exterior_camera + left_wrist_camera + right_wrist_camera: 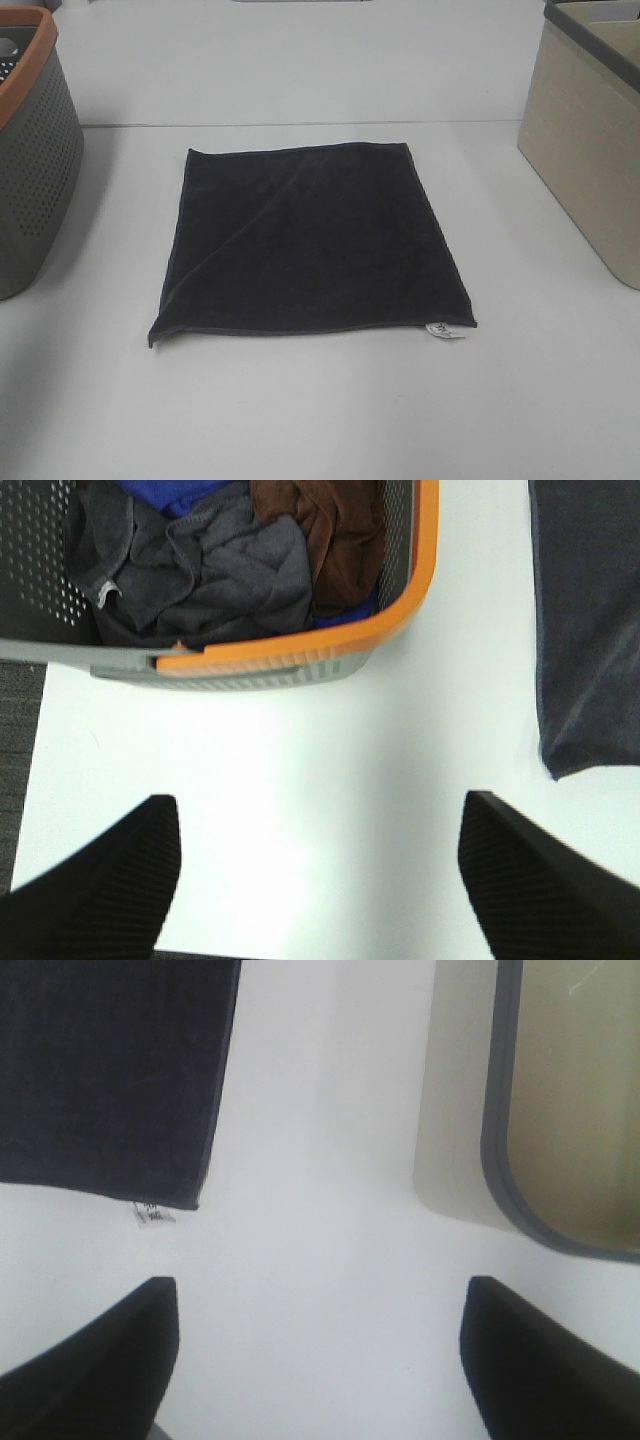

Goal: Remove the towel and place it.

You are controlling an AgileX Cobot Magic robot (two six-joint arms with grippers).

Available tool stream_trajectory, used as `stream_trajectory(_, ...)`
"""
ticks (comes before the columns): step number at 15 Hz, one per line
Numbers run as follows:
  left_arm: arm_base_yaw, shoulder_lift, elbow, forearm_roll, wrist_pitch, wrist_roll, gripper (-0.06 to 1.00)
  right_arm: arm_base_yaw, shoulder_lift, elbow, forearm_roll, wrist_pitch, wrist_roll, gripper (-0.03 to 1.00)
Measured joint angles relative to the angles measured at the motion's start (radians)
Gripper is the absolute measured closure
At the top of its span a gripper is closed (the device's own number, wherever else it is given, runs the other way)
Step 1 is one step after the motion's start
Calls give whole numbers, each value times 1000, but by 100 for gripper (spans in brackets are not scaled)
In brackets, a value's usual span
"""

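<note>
While the towel (310,240) is lying flat mid-table between the orange-rimmed basket (30,150) and beige bin (590,140), left gripper (320,880) and right gripper (320,1360) are hovering spread wide, empty, probably readying a corner pickup.

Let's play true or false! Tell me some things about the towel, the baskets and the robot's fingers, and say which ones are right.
1. The towel lies flat on the table. True.
2. The towel's white tag sits at a corner. True.
3. The orange-rimmed basket is empty. False: it holds crumpled clothes.
4. The right gripper is holding the towel. False: its fingers are apart over bare table.
5. The left gripper is open. True.
</note>
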Motion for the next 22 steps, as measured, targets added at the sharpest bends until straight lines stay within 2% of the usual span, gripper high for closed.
stream_trajectory(4, 0, -248, 237, 0, 0, -22, 23, 0, -173, 226, 26, -10, 0, 20)
stream_trajectory(7, 0, -443, 368, 0, 0, -22, 16, 0, -312, 388, 67, -54, 2, 20)
stream_trajectory(10, 0, -601, 453, -1, -2, -21, 10, 0, -442, 509, 82, -75, 2, 20)
stream_trajectory(14, 0, -838, 561, -21, -37, -19, 9, 0, -662, 677, 82, -101, 2, 20)
stream_trajectory(18, 0, -977, 622, -47, -69, -4, 9, 0, -837, 759, 82, -118, -8, 20)
stream_trajectory(22, 0, -1062, 647, -47, -137, 42, 9, 0, -997, 803, 131, -141, -33, 20)
